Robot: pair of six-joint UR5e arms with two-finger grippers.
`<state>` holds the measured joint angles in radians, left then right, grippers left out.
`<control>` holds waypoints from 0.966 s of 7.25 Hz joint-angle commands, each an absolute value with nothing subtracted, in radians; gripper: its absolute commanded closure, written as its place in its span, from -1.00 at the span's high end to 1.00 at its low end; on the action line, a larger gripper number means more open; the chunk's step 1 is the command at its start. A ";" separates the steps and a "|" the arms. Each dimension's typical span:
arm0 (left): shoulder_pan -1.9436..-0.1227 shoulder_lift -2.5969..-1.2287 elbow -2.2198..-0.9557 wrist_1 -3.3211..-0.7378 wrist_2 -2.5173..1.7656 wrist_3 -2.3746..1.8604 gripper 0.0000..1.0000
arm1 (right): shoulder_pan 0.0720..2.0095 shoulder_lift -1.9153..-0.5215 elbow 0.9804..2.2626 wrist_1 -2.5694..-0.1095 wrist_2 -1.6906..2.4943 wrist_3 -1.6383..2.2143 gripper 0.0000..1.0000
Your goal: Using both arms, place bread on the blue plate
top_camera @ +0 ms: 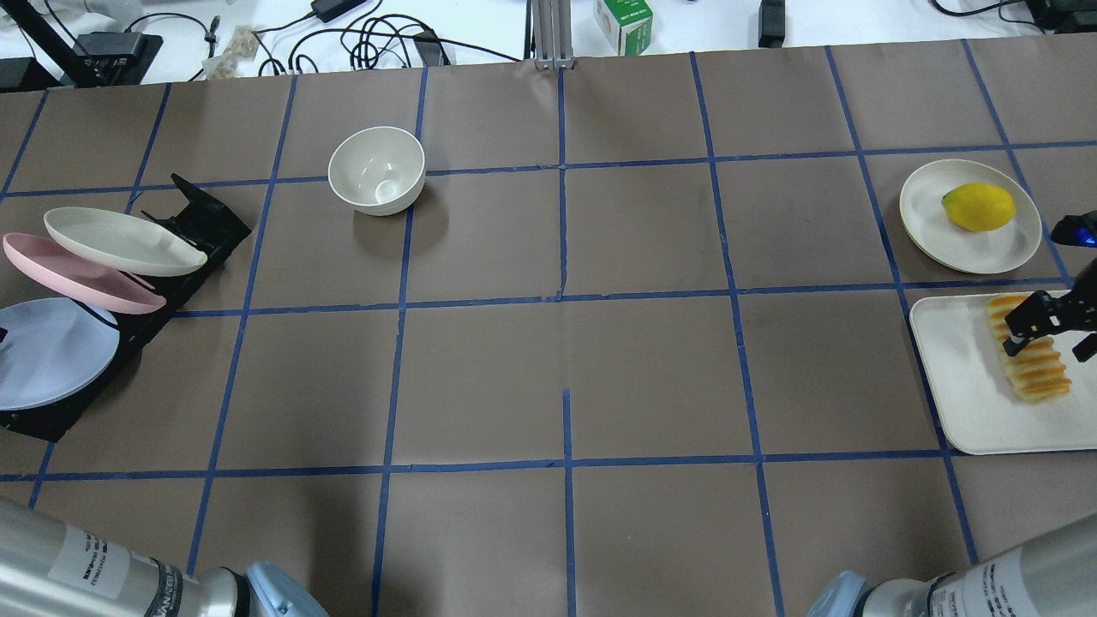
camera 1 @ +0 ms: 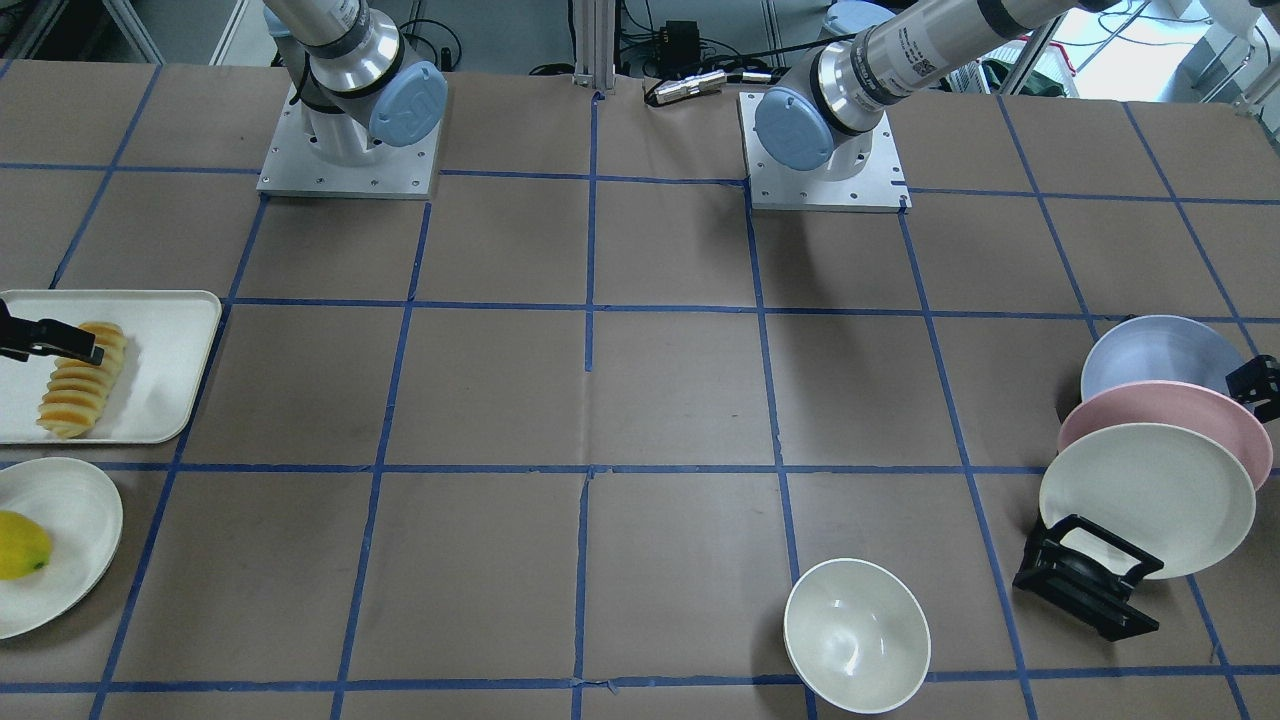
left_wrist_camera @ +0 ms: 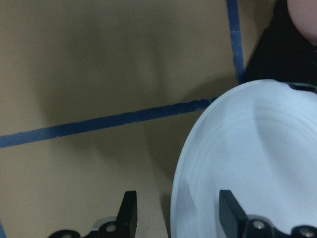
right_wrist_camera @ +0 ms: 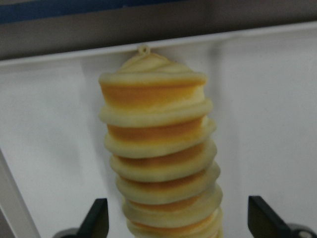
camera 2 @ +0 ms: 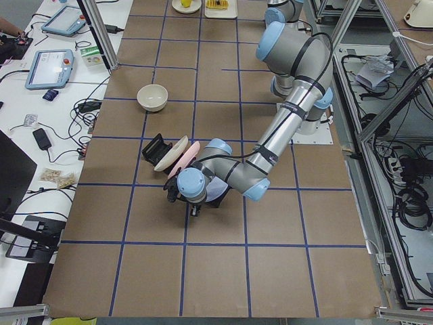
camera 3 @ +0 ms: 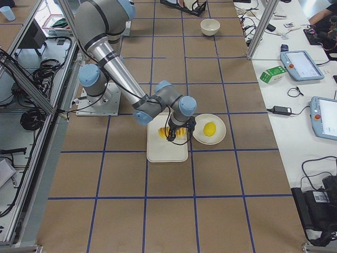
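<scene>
Two silver-grey arms: left arm (camera 2: 279, 128) bends down to the black plate rack (camera 1: 1085, 578); right arm (camera 3: 113, 60) reaches over the white rectangular tray (top_camera: 951, 377).
Round pale blue plate (camera 1: 1150, 355): right edge of the front-facing view, leaning in the rack just above the pink plate (camera 1: 1170, 420).
Ridged orange-brown bread loaf (camera 1: 85, 385): lying on the tray, left edge of that view.
Left gripper (left_wrist_camera: 178, 210): fingers spread, straddling the blue plate's rim.
Right gripper (right_wrist_camera: 178, 218): fingers spread either side of the bread, gaps showing.

Silver-grey arms (camera 1: 345, 45), light blue joint caps (camera 1: 408, 108), white printed labels (top_camera: 86, 559)
</scene>
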<state>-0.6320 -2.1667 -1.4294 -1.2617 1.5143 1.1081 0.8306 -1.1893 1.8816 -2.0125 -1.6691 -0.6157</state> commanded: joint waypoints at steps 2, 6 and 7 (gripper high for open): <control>-0.632 -2.161 -1.427 -1.261 1.517 1.095 -1.00 | 0.833 -1.157 1.881 -2.007 -1.670 -0.574 0.01; -0.641 -2.077 -1.425 -1.349 1.526 1.094 -1.00 | 0.848 -1.230 1.842 -1.942 -1.713 -0.542 -1.00; -0.640 -2.050 -1.434 -1.395 1.541 1.095 -1.00 | 0.882 -1.276 1.806 -1.868 -1.709 -0.522 -1.00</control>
<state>-0.6406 -2.0836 -1.4274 -1.3401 1.5275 1.0936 0.8532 -1.2270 1.8411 -1.9375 -1.7108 -0.5381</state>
